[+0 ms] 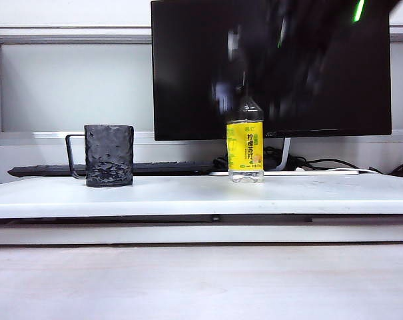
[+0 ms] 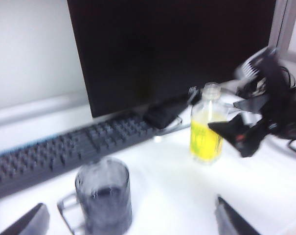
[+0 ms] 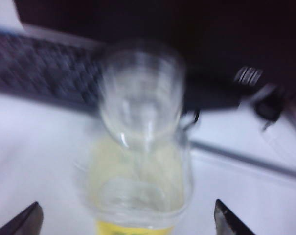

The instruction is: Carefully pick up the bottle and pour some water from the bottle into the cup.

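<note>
The bottle (image 1: 245, 143), clear with a yellow label and no cap, stands upright on the white table (image 1: 188, 193) in front of the monitor. The dark bumpy cup (image 1: 108, 155) stands to its left, handle pointing left. My right gripper (image 3: 128, 221) is open, its fingertips (image 3: 26, 221) wide on either side of the bottle (image 3: 140, 147) and apart from it; in the exterior view the arm is a dark blur (image 1: 294, 53) above the bottle. My left gripper (image 2: 129, 221) is open well away from the cup (image 2: 103, 196), holding nothing. Water is too blurred to make out.
A black monitor (image 1: 188, 67) stands right behind the bottle, with a black keyboard (image 1: 48, 171) behind the cup and cables (image 1: 321, 163) at the back right. The table's front edge (image 1: 201, 208) runs across the exterior view.
</note>
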